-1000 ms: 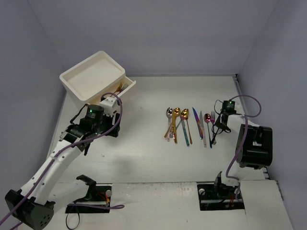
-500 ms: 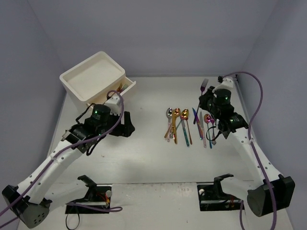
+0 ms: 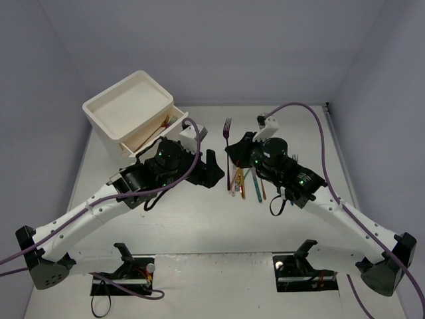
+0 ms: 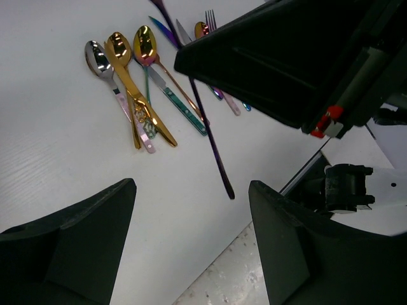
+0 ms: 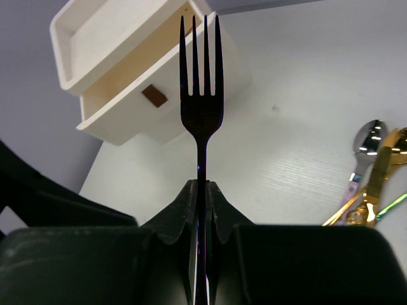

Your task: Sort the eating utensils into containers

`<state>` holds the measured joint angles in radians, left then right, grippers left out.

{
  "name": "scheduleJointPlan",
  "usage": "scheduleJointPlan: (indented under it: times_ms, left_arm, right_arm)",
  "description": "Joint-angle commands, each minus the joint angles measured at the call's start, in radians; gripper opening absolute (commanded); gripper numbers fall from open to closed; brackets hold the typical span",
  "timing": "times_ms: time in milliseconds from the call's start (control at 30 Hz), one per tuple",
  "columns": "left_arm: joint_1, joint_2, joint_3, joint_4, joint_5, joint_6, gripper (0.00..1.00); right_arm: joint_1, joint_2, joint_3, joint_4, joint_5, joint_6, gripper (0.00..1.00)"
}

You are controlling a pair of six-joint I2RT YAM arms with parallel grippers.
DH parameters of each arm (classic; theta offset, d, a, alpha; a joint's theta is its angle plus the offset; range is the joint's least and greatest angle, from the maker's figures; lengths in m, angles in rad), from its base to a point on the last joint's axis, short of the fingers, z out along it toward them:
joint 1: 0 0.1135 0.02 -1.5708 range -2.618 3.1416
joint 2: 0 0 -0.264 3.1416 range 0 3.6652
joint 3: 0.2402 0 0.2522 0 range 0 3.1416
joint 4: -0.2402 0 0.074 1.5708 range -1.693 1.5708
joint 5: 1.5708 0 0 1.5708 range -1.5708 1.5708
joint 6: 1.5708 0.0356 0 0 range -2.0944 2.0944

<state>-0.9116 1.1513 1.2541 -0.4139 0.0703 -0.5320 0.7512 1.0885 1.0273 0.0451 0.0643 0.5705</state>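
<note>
My right gripper point(image 3: 230, 154) is shut on a dark purple fork point(image 3: 228, 126), tines up and its handle hanging below the jaws. In the right wrist view the fork point(image 5: 201, 95) stands upright in the shut gripper point(image 5: 201, 190). Just left of it my left gripper point(image 3: 213, 171) is open and holds nothing; its wrist view shows the fork handle point(image 4: 210, 133) dangling beyond the open gripper point(image 4: 191, 248). Several eating utensils point(image 3: 247, 176) lie in a row on the table, partly under the right arm. The white containers cabinet point(image 3: 126, 103) has one drawer point(image 3: 156, 131) pulled out, with a gold utensil point(image 3: 167, 122) inside.
Silver point(image 4: 98, 57), gold point(image 4: 119, 46) and copper point(image 4: 145, 41) spoons lie side by side. The open drawer's brown handle point(image 5: 154, 95) faces the right wrist camera. Arm base mounts point(image 3: 126, 266) point(image 3: 305, 262) sit at the near edge. Grey walls close in the table.
The right gripper lifted the fork from the row and swung left to the table's middle. The left arm moved right from the cabinet front to meet it, still open.
</note>
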Motion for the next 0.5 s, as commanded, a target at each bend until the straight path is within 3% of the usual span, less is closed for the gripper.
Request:
scheduleJointPlan:
  times_ms: [0,467]
  left_arm:
    - [-0.049,-0.017,0.04,0.119,-0.09,0.005,0.69]
    - [-0.09,0.02,0.03,0.149,-0.17,0.065,0.69]
  right_arm:
    - [0.055,0.01,0.053,0.135,0.029,0.048,0.0]
    - [0.102,0.003,0.035,0.184,0.044,0.101,0.0]
